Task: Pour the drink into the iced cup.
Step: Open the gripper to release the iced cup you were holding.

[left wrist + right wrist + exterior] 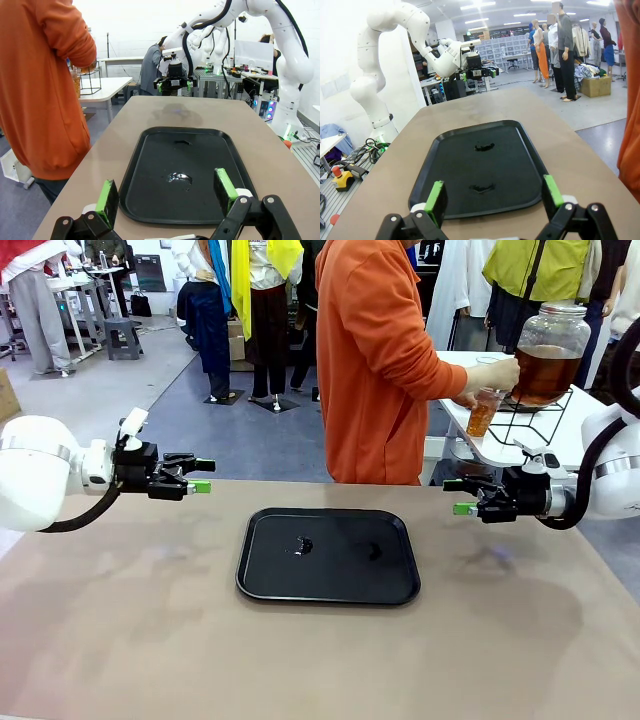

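Person in orange filling a cup (483,411) behind my surface (150,620), both pincers idle.

I see the drink (545,372), amber liquid, inside an upright glass jar on a wire stand (535,420) on a white side table, well behind the surface; the person's hand (497,373) holds the cup upright just beside it. Left pincer (200,476) and right pincer (460,497) hang spread wide, gripping nothing, either side of a black tray (328,585) bearing small wet spots.
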Robot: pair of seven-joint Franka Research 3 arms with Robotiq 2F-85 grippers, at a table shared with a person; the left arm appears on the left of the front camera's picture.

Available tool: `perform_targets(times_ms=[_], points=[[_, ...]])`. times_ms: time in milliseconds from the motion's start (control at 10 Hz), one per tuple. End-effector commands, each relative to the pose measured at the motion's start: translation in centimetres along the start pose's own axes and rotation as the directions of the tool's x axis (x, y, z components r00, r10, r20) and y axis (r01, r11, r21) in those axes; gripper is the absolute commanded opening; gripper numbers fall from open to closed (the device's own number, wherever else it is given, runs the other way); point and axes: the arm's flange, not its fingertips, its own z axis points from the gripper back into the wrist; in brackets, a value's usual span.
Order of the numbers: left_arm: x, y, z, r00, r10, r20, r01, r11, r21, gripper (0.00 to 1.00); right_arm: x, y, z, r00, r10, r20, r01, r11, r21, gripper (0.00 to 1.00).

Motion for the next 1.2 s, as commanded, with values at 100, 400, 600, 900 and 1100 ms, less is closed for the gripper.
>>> perform_targets(times_ms=[100, 400, 600, 900, 1100], points=[[0.43, -0.08, -0.11, 1.000, 0.003, -0.007, -0.003, 1.000, 0.006, 1.00, 0.32, 0.00, -0.13, 1.000, 0.002, 0.003, -0.002, 1.000, 0.001, 1.00], [0.43, -0.08, -0.11, 1.000, 0.003, -0.007, -0.003, 1.000, 0.006, 1.00, 0.32, 0.00, -0.13, 1.000, 0.002, 0.003, -0.002, 1.000, 0.001, 1.00], [0.43, -0.08, -0.11, 1.000, 0.003, -0.007, -0.003, 1.000, 0.006, 1.00, 0.32, 0.00, -0.13, 1.000, 0.002, 0.003, -0.002, 1.000, 0.001, 1.00], [0.43, -0.08, -0.11, 1.000, 0.003, -0.007, -0.003, 1.000, 0.006, 1.00, 0.32, 0.00, -0.13, 1.000, 0.002, 0.003, -0.002, 1.000, 0.001, 1.00], [0.43, -0.08, -0.11, 1.000, 0.003, -0.007, -0.003, 1.000, 0.006, 1.00, 0.32, 0.00, -0.13, 1.000, 0.002, 0.003, -0.002, 1.000, 0.001, 1.00]])
